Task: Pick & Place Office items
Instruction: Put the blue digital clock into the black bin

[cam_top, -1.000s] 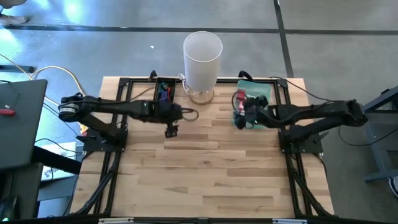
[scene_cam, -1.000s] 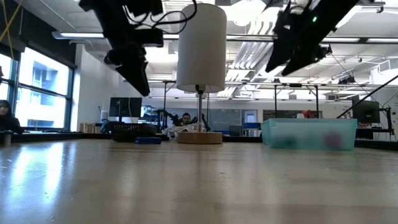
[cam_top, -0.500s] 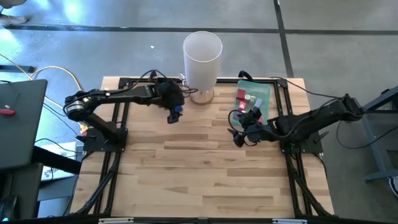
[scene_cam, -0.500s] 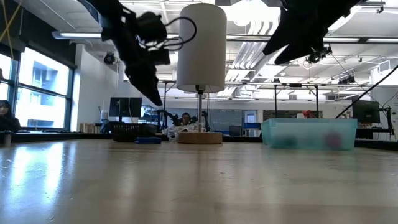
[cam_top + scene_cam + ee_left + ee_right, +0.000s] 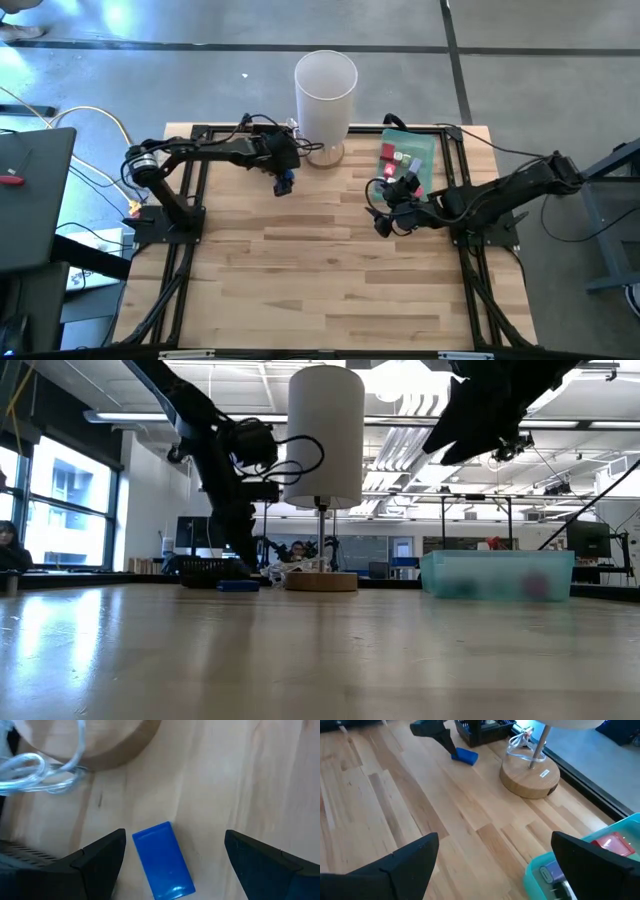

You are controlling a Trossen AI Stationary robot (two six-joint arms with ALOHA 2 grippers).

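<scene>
A blue block [image 5: 162, 860] lies flat on the wood near the lamp's base; it also shows as the blue block [image 5: 285, 181] in the high view. My left gripper [image 5: 175, 834] is open and low over it, one finger on each side, not touching. My right gripper [image 5: 492, 840] is open and empty, hovering above the table on the near side of the translucent green tray [image 5: 412, 150]. A red piece [image 5: 612, 842] and a grey piece [image 5: 552, 870] lie in that tray. Dark pieces sit in the small black tray [image 5: 485, 730].
The tall white cylinder [image 5: 326, 88] stands on a round wooden base [image 5: 530, 777] between the two trays, with a clear cord [image 5: 30, 770] looped beside it. The near half of the table [image 5: 330, 290] is bare wood. A black frame [image 5: 190, 180] runs around the table's edges.
My left gripper moved from the table's middle toward the far edge and came down until its open fingers straddle the blue block, which stayed put. My right gripper drew back from above the green tray toward the near edge, then held still.
</scene>
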